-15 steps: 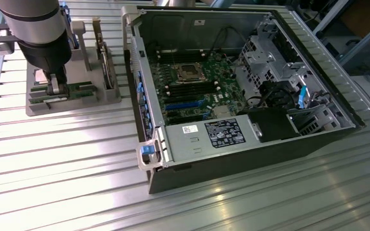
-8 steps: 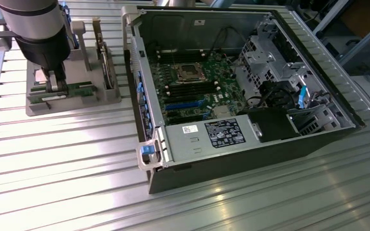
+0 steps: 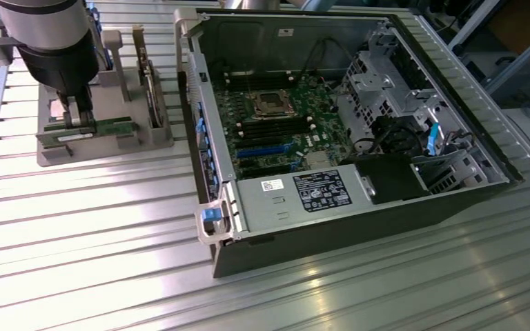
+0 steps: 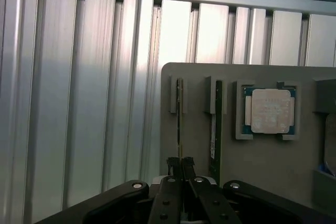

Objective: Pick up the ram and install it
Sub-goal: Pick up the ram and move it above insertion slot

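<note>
- The ram [image 4: 179, 121] sits directly between the fingers of the gripper [image 4: 181, 167], which are pinched shut on its thin top edge near the middle of the stick.
- In the exterior view the gripper [image 3: 79, 121] reaches straight down onto the grey holder [image 3: 108, 148] at the exterior view's far left. The ram [image 3: 108, 127] runs out from the fingers toward the exterior view's left and right.
- The ram stands on edge in its slot in the holder, its far end seated in the slot's bracket; nothing shows it lifted.
- It is a long, narrow, thin green board. From above it shows only as a fine line; from the side it shows dark chips.
- A second stick [image 4: 216, 129] of the same kind, with a white label, stands just beside it in the parallel slot, apart from the fingers; in the exterior view this second stick [image 3: 67, 136] lies on the far side.
- A square silver CPU [image 4: 270, 110] rests in its own recess of the holder [image 4: 262, 171], beyond the second stick.
- The open computer case [image 3: 339, 231] stands to the exterior view's right of the holder on the ribbed metal table [image 3: 81, 241], its motherboard [image 3: 283, 131] exposed.
</note>
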### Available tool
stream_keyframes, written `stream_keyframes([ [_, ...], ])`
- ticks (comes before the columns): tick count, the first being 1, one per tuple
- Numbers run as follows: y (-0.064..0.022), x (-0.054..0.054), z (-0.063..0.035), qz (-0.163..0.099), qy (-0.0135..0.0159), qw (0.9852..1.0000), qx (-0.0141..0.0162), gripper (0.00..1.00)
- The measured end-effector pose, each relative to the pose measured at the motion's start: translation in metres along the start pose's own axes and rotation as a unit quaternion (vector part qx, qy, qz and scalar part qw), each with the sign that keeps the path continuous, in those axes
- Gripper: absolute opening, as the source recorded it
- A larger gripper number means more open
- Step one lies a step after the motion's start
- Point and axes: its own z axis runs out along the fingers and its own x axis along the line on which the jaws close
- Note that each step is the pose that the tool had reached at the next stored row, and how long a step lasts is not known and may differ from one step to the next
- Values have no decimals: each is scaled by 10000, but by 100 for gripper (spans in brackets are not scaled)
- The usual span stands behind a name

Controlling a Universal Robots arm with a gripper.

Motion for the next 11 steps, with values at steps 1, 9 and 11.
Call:
stream_keyframes([
  [1,0,0,-9,0,0,10000,0,12],
  [9,5,-3,-123,0,0,10000,0,12],
  [11,6,-4,-147,0,0,10000,0,12],
])
